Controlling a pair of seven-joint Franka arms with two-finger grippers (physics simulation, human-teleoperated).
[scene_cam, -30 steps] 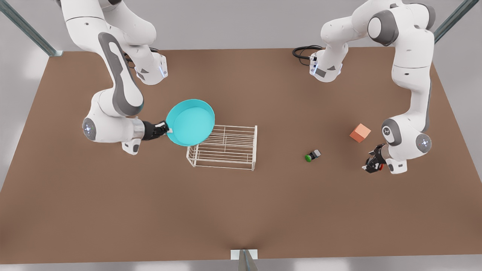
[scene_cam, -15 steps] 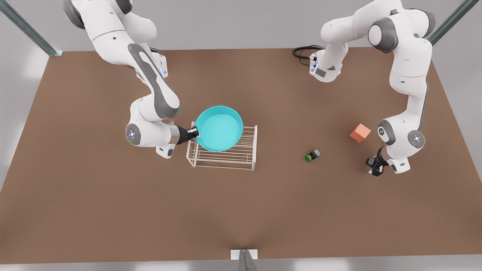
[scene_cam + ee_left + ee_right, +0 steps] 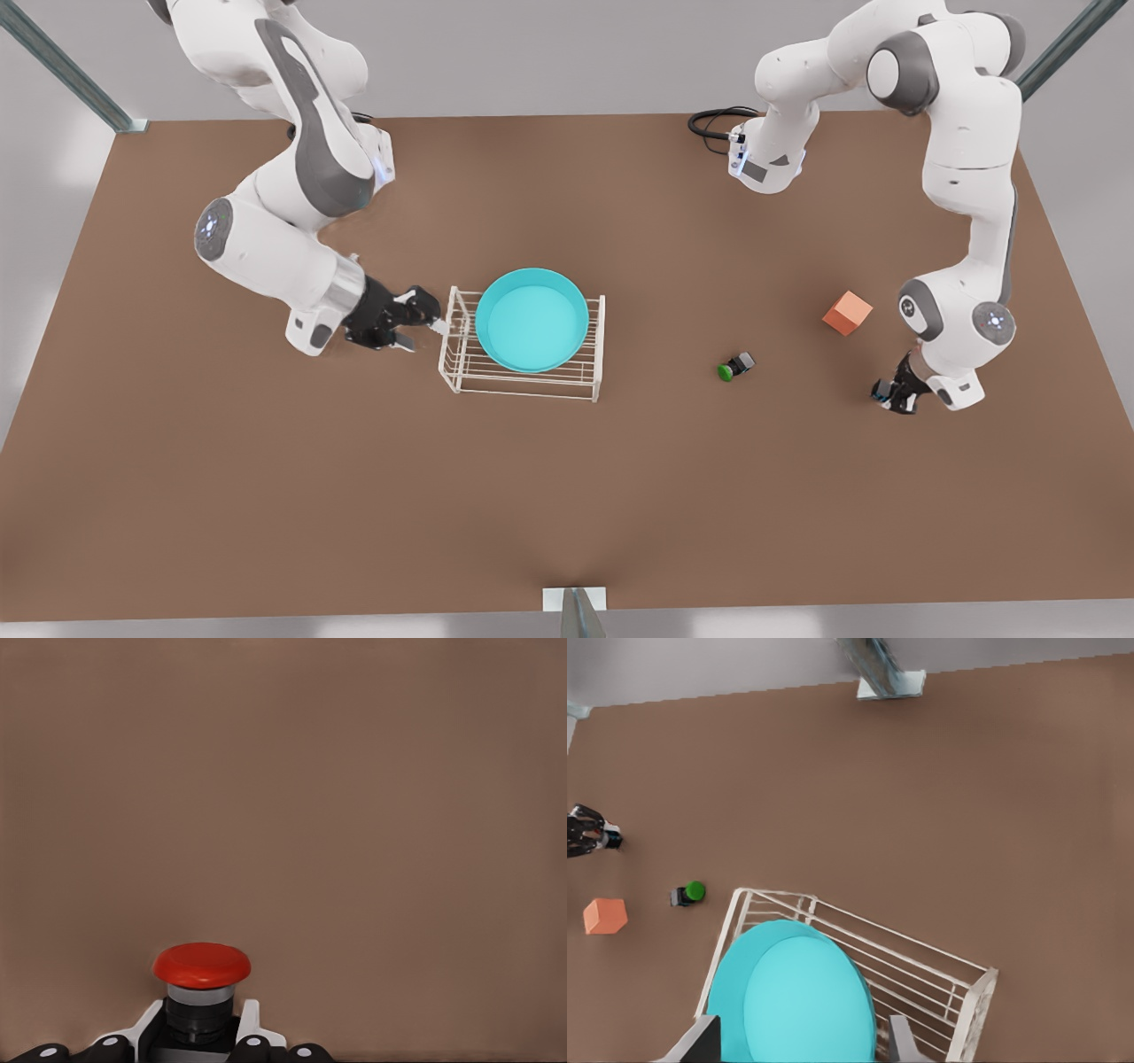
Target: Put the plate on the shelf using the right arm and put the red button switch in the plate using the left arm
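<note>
Both arms low; left claw gripping red button switch.

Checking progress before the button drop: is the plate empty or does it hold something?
Empty. The plate sits flat on the shelf, its turquoise floor bare; the red button switch is in the left claw.

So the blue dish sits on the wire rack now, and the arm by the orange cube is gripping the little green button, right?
Not quite: the left gripper near the orange cube holds the red button switch, as the left wrist view shows. The green one lies loose on the table. The plate does sit on the shelf.
</note>
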